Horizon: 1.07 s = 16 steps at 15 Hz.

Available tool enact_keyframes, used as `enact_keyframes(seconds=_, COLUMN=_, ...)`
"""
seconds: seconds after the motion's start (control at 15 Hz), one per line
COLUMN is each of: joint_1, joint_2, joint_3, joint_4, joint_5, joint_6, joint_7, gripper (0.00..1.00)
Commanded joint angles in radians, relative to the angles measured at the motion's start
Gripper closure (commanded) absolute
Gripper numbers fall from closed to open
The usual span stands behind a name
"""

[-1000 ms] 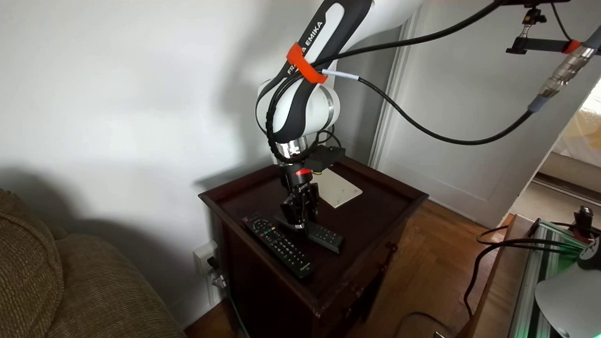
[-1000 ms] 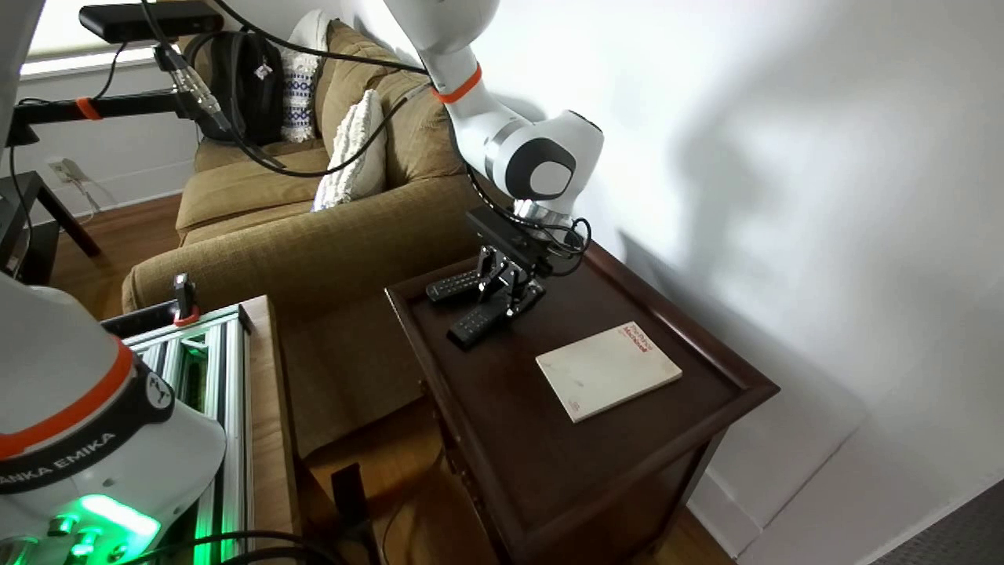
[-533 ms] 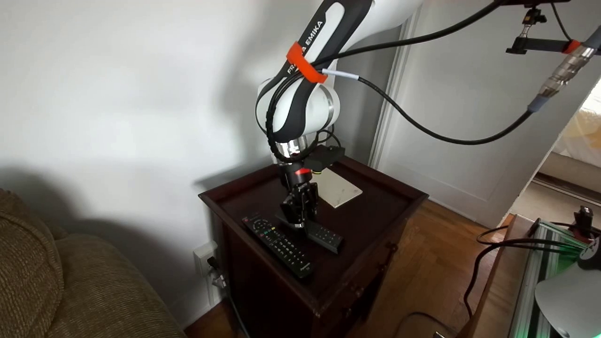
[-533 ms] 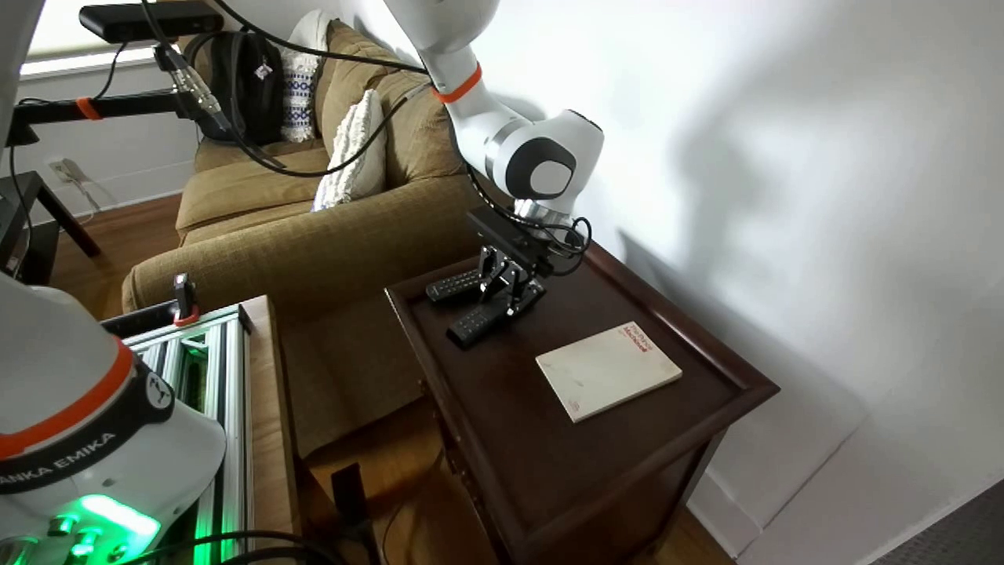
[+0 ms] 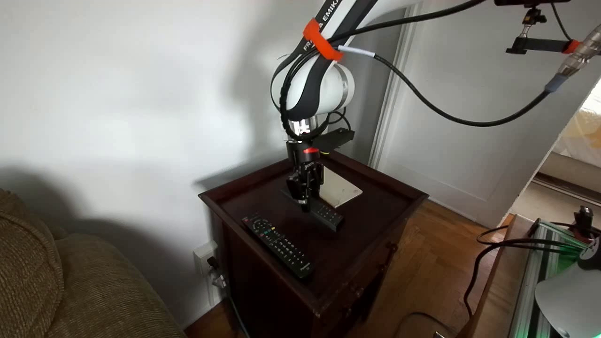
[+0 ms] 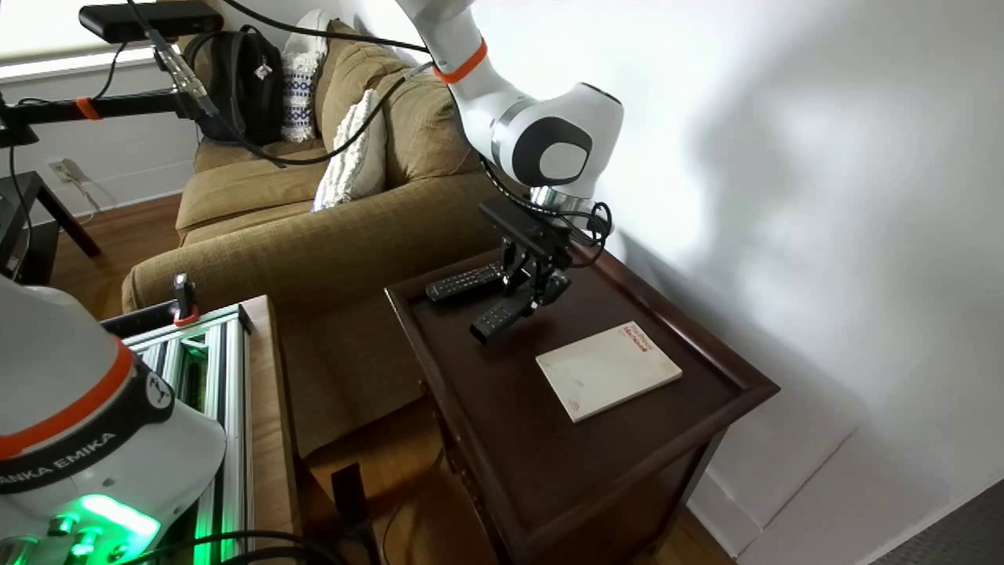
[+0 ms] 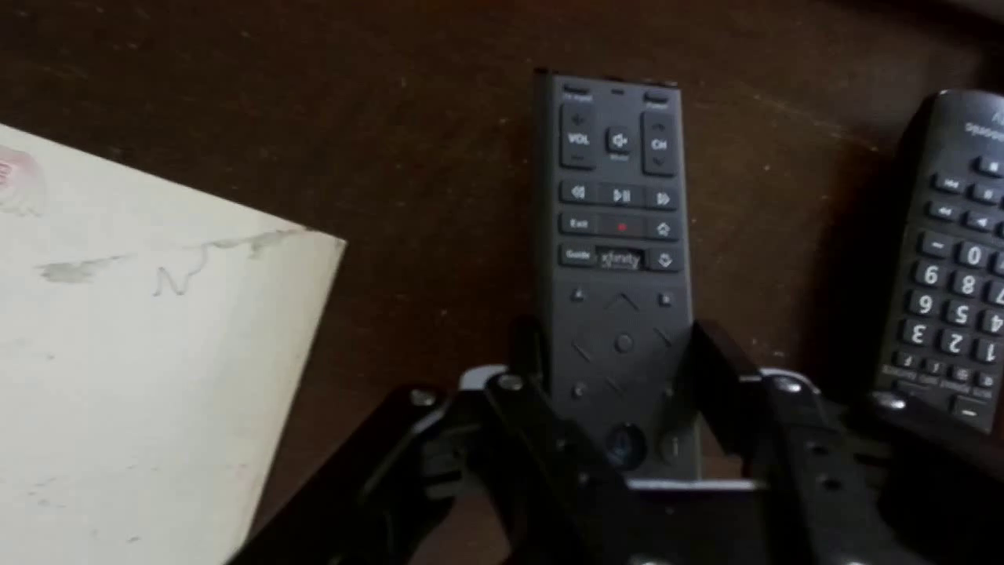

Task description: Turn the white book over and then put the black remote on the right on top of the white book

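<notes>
Wrist view: I read "xfinity", "VOL", "CH", "Exit", "Guide" on the black remote [image 7: 623, 275] | upside-down digits and a cut-off "Panasonic" on the longer remote [image 7: 953, 259] | in an exterior view, red "The Prince", "Machiavelli" on the white book [image 6: 609, 371] | "EMIKA" on the arm [image 5: 328, 89] | cut-off "ANKA EMIKA" on the robot base [image 6: 98, 428]

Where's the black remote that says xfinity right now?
In the wrist view, the black remote is near the middle, held by the tool, with the white book on its left and the longer remote on its right.
</notes>
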Motion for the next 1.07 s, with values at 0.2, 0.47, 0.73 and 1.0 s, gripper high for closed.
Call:
enact_keyframes(seconds=0.2, joint_1=-0.116, joint_2=-0.134, joint_3=-0.02, joint_4=-0.107, joint_5=0.063, joint_6=0.052, joint_7=-0.031, gripper=0.75)
enact_keyframes(seconds=0.47, joint_1=-0.135, joint_2=-0.114, joint_3=-0.034, joint_4=-0.068, joint_5=0.068, joint_6=0.044, joint_7=-0.032, gripper=0.5)
enact_keyframes(seconds=0.73, joint_1=-0.164, joint_2=-0.12, joint_3=-0.036, joint_4=-0.074, joint_5=0.083, joint_6=0.062, joint_7=-0.056, gripper=0.5)
enact_keyframes(seconds=1.0, joint_1=-0.165, joint_2=-0.087, joint_3=-0.063, joint_4=-0.025, joint_5=0.074, joint_6=0.058, joint_7=-0.021, gripper=0.75)
